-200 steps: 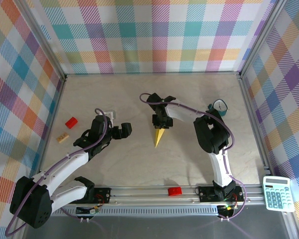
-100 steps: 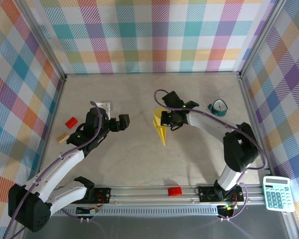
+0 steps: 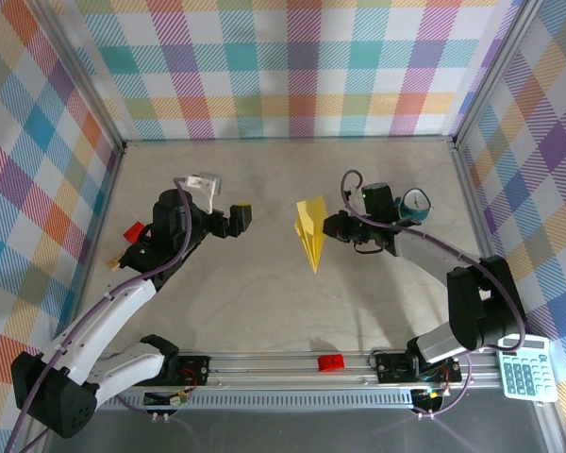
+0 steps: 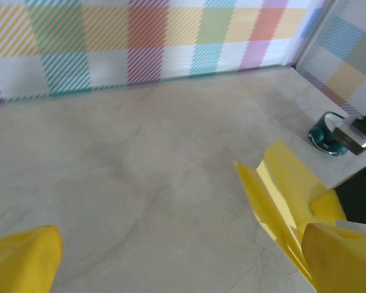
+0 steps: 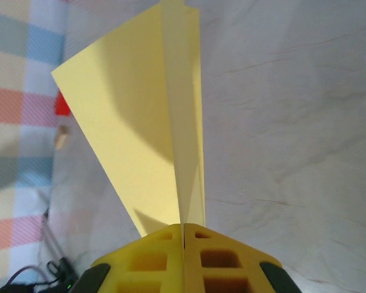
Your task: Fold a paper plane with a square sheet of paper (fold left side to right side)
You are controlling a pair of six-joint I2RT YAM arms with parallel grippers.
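Note:
The paper plane point(image 3: 311, 231) is a narrow yellow dart with a centre crease, its point towards the near edge. My right gripper point(image 3: 332, 226) is shut on its folded keel and holds it off the table from the right. The right wrist view has the two wings point(image 5: 146, 122) spreading away from the closed right gripper point(image 5: 184, 235). My left gripper point(image 3: 238, 219) stands open some way left of the plane, touching nothing. In the left wrist view the plane point(image 4: 287, 195) rises at the right, beyond the wide-apart left gripper point(image 4: 183, 265).
A teal clock point(image 3: 415, 203) stands just behind the right wrist and appears again as the teal clock point(image 4: 326, 134). A red brick point(image 3: 134, 231) lies at the far left. Another red brick point(image 3: 331, 361) sits on the front rail. A calculator point(image 3: 525, 366) is at the near right.
The right gripper has closed on the plane, lifted it and carried it a little right, swinging round to hold it from the right. The left arm has drawn back slightly, still open.

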